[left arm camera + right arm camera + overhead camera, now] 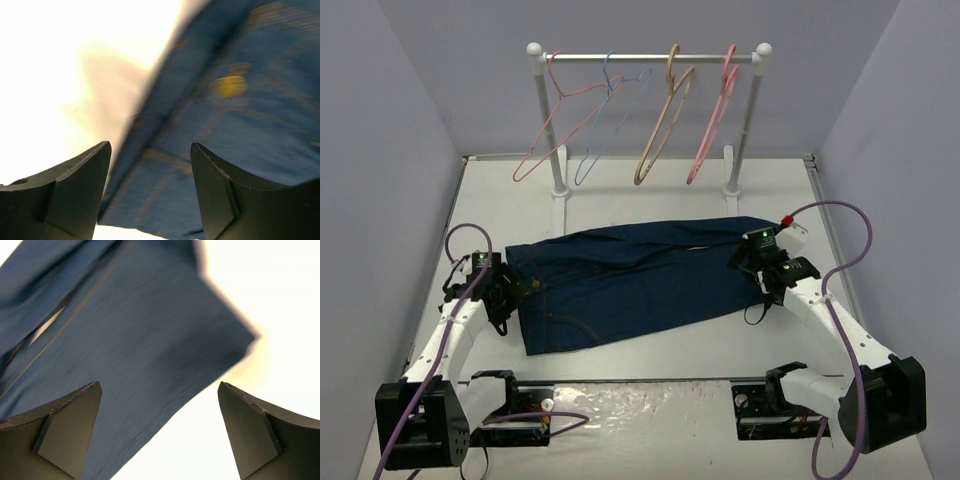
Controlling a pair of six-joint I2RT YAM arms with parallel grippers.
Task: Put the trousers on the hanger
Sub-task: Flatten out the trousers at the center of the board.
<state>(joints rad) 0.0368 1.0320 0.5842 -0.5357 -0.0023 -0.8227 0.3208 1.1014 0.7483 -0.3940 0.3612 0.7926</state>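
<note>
The dark navy trousers (640, 280) lie spread flat across the middle of the table, waist end to the left. At the waist edge my left gripper (516, 290) hovers open. In the left wrist view its fingers (85, 185) stand apart over the cloth (250, 130), near a yellow button (229, 86), pinching nothing. My right gripper (744, 256) stands wide open at the leg end. In the right wrist view the hem of the trousers (125, 330) runs between its fingertips (75, 420), untouched. The tan hanger (660, 135) hangs on the rail at the back.
A white-posted rack (558, 150) stands at the back of the table. Its rail also carries two thin pink hangers (552, 130) (712, 125) and a thin light-blue hanger (605, 125). Grey walls close in both sides.
</note>
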